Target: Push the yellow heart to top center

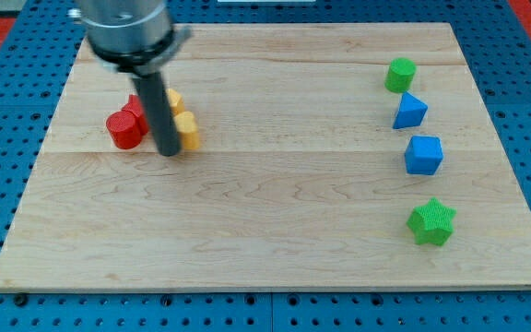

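One green star [430, 222], two blue blocks [423, 154], my tip [169, 150] touching yellow heart [185, 129], gripper visible.

Yellow heart [185, 128] in my view's upper left of the board, flat on the wood, partly hidden behind my rod, my tip [170, 152] touching its left side

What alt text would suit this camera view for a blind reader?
A dark rod's tip rests between a red block and a yellow block at a wooden board's left; two green and two blue blocks line its right.
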### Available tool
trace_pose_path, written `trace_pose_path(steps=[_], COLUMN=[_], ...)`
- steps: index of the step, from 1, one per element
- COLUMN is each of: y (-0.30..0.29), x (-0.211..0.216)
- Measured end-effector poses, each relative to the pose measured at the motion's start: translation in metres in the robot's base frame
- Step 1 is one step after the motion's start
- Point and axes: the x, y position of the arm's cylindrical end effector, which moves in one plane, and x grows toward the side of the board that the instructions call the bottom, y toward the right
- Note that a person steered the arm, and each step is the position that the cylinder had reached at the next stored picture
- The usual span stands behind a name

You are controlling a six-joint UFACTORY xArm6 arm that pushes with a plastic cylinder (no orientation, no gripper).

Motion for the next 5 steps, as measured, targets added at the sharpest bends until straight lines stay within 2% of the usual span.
trace_pose_path(steps=[1,2,3,4,5], y=[0.006,0.04,0.068,0.052,0.007], x=[-0.035,-0.052,-0.087,-0.126,-0.141])
